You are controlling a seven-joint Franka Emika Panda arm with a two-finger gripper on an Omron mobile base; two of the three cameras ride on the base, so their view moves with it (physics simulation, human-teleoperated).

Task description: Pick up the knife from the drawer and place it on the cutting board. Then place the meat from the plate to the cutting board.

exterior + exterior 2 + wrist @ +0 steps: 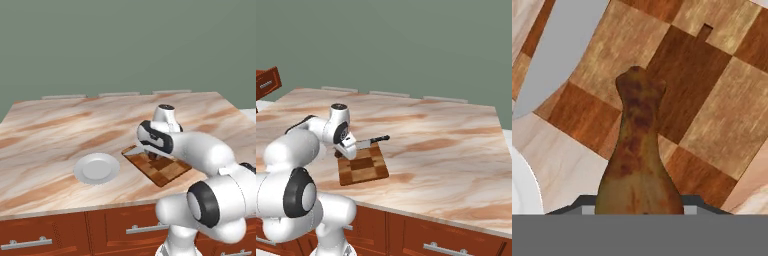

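The meat (637,160), a brown drumstick-like lump, is clamped between my gripper's (637,202) jaws and hangs just over the checkered cutting board (712,100). The knife lies on the board's far side, its grey blade (557,50) in the hand view and its dark handle (378,139) sticking off the board (363,167). In the left base view my gripper (150,156) is above the board's (165,172) near-left part. The round white plate (97,168) sits empty to the left of the board. Part of the orange-red drawer (266,84) shows at the far left.
The marble counter (60,130) stretches wide around the board and plate. Brown cabinet drawers with metal bar handles (27,243) run below its front edge. My own arm (200,155) reaches over the counter's right front.
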